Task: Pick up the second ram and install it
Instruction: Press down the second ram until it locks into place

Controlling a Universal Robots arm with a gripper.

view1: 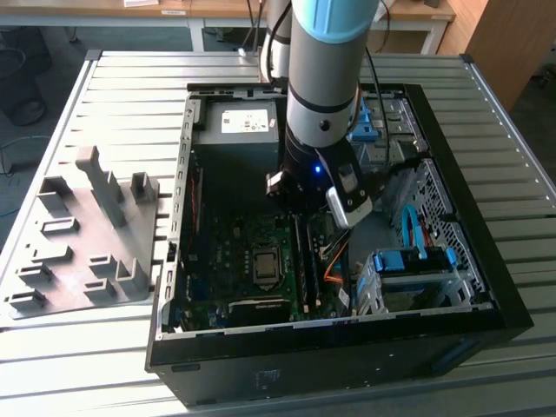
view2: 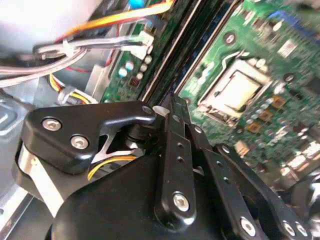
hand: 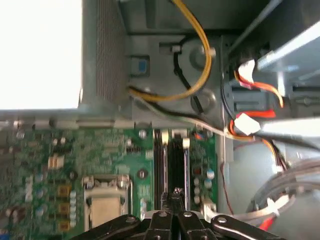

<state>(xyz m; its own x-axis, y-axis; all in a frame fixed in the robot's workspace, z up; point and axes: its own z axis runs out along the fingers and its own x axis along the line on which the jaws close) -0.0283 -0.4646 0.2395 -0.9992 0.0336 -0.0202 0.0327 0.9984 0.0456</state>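
Observation:
My gripper [view1: 302,207] is down inside the open computer case [view1: 174,287], over the motherboard [view1: 226,252]. In both wrist views its black fingers [hand: 176,197] come together into one thin tip, shut, with nothing visible between them. That tip [view2: 172,102] sits right over the long black memory sockets [hand: 170,165], which run beside the processor socket [hand: 106,200]. The second ram cannot be told apart from the dark sockets under the fingertips. In the exterior view the sockets [view1: 306,261] lie just below the wrist.
A grey plastic tray [view1: 82,234] with upright slots lies on the slatted table at the exterior view's left. Yellow, orange and grey cables [hand: 200,75] hang close to the sockets. A power supply [view1: 234,126] and blue drive bays [view1: 408,261] crowd the case.

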